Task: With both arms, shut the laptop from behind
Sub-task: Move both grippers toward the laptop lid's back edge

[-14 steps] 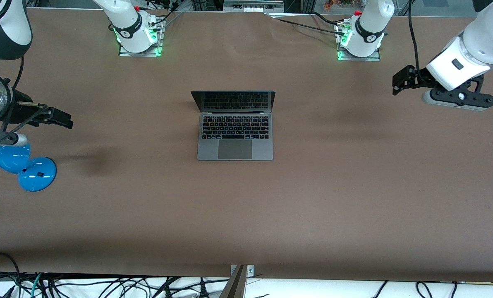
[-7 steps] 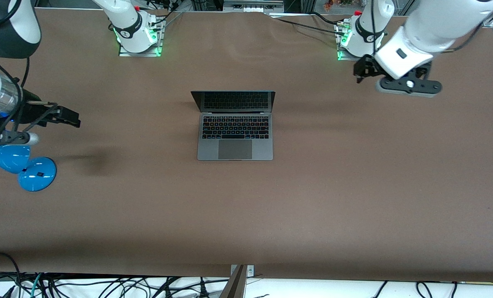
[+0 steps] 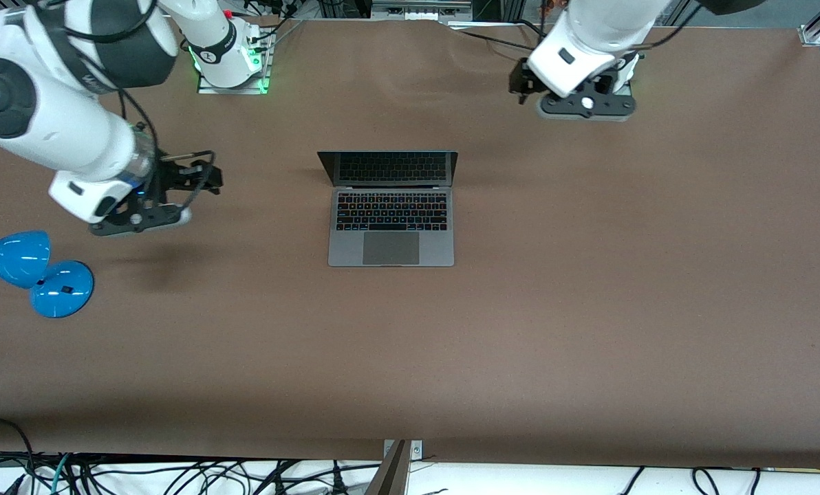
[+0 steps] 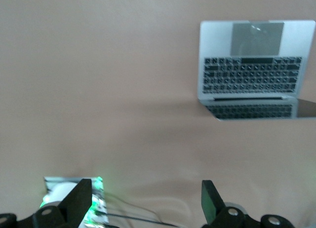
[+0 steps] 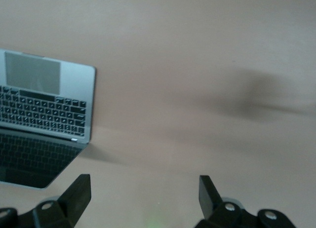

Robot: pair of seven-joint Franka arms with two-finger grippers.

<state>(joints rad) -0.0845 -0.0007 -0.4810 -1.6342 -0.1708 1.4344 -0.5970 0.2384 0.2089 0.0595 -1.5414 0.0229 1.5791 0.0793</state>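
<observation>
A: Front view first, biggest thing down: what's on the brown table (image 3: 589, 309)?

B: Two white arms, both up in the air. The left arm (image 3: 592, 31) hangs over the table close to its own base; the right arm (image 3: 52, 130) is over the table toward its own end. The open laptop (image 3: 391, 210) sits mid-table, its screen at the edge nearest the bases, keyboard and trackpad facing the front camera.

A: Why that layout?

B: My guess: the lid's back faces the bases, so both arms can push it down from there.

A: Grippers?

B: The left gripper (image 4: 143, 201) has its fingers spread wide, nothing between them. The right gripper (image 5: 144, 194) likewise, empty. Neither touches the laptop.

A: Anything else?

B: A blue desk lamp (image 3: 31, 271) near the right arm's end, well apart from the laptop.

A: Any writing?

B: A dark mark on the right arm's base joint; unreadable.
</observation>
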